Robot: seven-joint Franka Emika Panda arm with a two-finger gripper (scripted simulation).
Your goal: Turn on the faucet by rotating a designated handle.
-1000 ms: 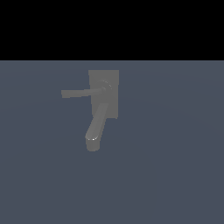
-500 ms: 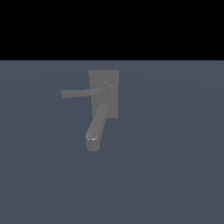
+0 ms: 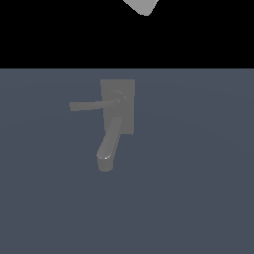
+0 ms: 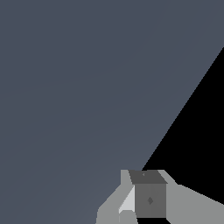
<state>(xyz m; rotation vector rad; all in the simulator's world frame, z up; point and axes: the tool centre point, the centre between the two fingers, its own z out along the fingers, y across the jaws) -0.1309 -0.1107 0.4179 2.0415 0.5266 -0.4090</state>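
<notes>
1. Slate-blue floor [image 3: 198, 198] is filling your exterior view, meeting black behind.
2. You are seeing the faucet [image 3: 118, 119] lying mid-scene, its handle [image 3: 92, 105] pointing toward the exterior view's left.
3. Your gripper [image 4: 144, 201] is showing cropped; whether its fingers are parted, you cannot tell.

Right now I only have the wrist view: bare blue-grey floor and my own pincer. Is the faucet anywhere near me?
Observer: Not in your view. The exterior view shows the faucet on the floor, mid-scene.
Operator: Where does the handle sit?
Observer: The handle sticks out from the hub toward the exterior view's left; the spout runs toward the camera.
Operator: Can you see my arm there?
Observer: Only a light grey tip at the top edge, well clear of the faucet.
</notes>
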